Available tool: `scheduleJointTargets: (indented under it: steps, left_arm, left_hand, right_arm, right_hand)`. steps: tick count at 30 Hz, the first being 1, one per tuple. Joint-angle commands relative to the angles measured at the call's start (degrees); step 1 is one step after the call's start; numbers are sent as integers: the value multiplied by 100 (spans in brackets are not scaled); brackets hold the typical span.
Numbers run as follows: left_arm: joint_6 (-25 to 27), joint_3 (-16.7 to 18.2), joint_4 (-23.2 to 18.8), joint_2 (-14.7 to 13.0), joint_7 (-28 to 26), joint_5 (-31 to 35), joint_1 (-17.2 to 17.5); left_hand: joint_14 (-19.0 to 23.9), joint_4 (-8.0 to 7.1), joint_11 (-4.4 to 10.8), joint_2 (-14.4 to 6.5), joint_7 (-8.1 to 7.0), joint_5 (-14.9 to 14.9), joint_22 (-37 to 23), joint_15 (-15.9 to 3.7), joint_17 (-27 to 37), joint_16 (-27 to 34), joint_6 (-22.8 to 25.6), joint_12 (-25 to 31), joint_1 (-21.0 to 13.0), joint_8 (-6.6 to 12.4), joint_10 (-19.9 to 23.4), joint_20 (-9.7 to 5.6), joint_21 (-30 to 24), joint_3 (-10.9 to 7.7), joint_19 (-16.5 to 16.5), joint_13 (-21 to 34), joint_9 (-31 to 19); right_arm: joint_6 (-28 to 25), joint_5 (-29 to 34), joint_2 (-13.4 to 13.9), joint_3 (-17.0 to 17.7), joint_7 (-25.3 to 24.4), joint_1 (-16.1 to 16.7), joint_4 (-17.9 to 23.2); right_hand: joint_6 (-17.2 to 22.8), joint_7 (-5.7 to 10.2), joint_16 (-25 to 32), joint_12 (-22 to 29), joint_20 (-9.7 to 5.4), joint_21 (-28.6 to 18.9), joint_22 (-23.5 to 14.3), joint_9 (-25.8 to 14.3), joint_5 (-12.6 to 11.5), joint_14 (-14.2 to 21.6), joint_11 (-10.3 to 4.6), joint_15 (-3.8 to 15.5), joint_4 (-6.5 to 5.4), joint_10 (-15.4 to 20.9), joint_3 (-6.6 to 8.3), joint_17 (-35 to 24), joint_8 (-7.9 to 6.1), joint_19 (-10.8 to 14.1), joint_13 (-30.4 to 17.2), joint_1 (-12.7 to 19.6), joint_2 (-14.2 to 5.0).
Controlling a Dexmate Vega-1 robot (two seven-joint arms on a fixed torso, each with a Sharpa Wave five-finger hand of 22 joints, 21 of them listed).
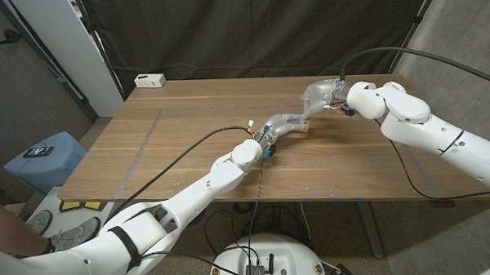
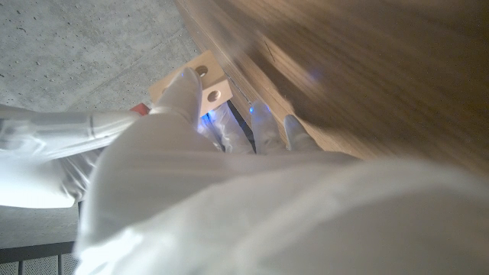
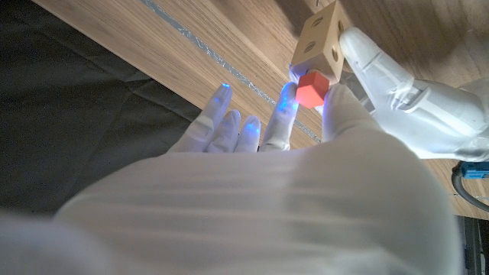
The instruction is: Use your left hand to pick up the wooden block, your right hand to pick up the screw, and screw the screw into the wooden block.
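Note:
The pale wooden block [image 1: 304, 126] with round holes in its faces is held above the middle of the table by my left hand [image 1: 281, 124]. In the left wrist view its fingers [image 2: 183, 88] wrap the block [image 2: 205, 75]. My right hand [image 1: 319, 94] hovers just behind the block. The right wrist view shows it pinching the red-headed screw [image 3: 311, 89] between thumb and finger, with the head pressed against one face of the block [image 3: 319, 37]. The screw's shaft is hidden. My left hand [image 3: 405, 99] grips the block from the other side.
A small white box [image 1: 150, 79] sits at the table's far left corner. Grey tape lines [image 1: 147, 137] mark a rectangle on the wooden table [image 1: 187, 115]. A blue stool [image 1: 45, 157] stands on the floor left of the table. A black curtain hangs behind.

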State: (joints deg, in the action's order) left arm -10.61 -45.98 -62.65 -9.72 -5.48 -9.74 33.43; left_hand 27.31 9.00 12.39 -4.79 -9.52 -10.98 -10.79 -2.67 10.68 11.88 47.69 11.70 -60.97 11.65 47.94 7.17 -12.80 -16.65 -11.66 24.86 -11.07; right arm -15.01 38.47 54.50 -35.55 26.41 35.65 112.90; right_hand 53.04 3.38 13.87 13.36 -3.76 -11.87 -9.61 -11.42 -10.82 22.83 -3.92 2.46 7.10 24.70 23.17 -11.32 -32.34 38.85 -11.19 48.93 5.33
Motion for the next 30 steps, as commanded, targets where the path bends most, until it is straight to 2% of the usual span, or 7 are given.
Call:
scheduleJointTargets:
  steps: [1, 6, 11, 19, 30]
  left_arm:
    - [7, -5, -25, -5, 35, -22, 13]
    - [24, -3, -82, -25, 38, -28, 40]
    - [49, 1, -168, -62, 35, -31, 81]
    - [61, 13, -285, -116, 34, -41, 146]
    - [68, 24, -417, -192, 56, -42, 205]
  left_hand:
    - [9, -22, -5, -58, -10, -33, -28, -330, 14, 21, 11, 20, 2, 12, 9, 45, 1, -37, -27, 14, -7]
    - [6, -23, -8, -60, -28, -34, -28, -325, 12, 19, 17, 18, 3, 14, 1, 43, 0, -41, -26, 15, -7]
    - [9, -21, -9, -59, -3, -35, -29, -320, 11, 19, 8, 16, 1, 11, -5, 48, 0, -42, -25, 17, -7]
    - [13, -18, -11, -63, -9, -38, -29, -315, 9, 19, 4, 17, -4, 10, -9, 51, 1, -51, -23, 19, -7]
    - [15, -19, -21, -69, -1, -40, -29, -306, 7, 19, -30, 17, -5, -3, -19, 60, 3, -58, -16, 22, -7]
  right_arm:
    - [-169, 201, -29, -51, -186, 81, 48]
    - [-246, 329, -29, -77, -205, 111, 103]
    - [-281, 396, -34, -79, -220, 141, 143]
    - [-407, 574, -84, -90, -273, 181, 211]
    - [-471, 776, -78, -83, -247, 220, 315]
  right_hand:
    - [139, -32, 57, 25, -265, -7, -8, 10, -41, 130, -20, 612, 2, 105, -45, -19, 11, 96, -3, -70, -20]
    - [271, -122, 98, 49, -279, -11, -10, 42, -36, 269, -2, 658, -19, 285, -114, -21, 49, 177, 6, -159, -33]
    - [435, -161, 105, 51, -289, -10, -12, 59, -38, 319, -49, 685, -34, 387, -172, -20, 54, 228, 13, -231, -34]
    - [668, -186, 144, 71, -309, -13, -15, 73, -45, 448, -75, 714, -66, 569, -247, -26, 55, 305, 20, -340, -55]
    - [940, -198, 180, 88, -303, -13, -18, 84, -47, 594, -39, 725, -155, 819, -383, -37, 91, 403, 28, -590, -83]
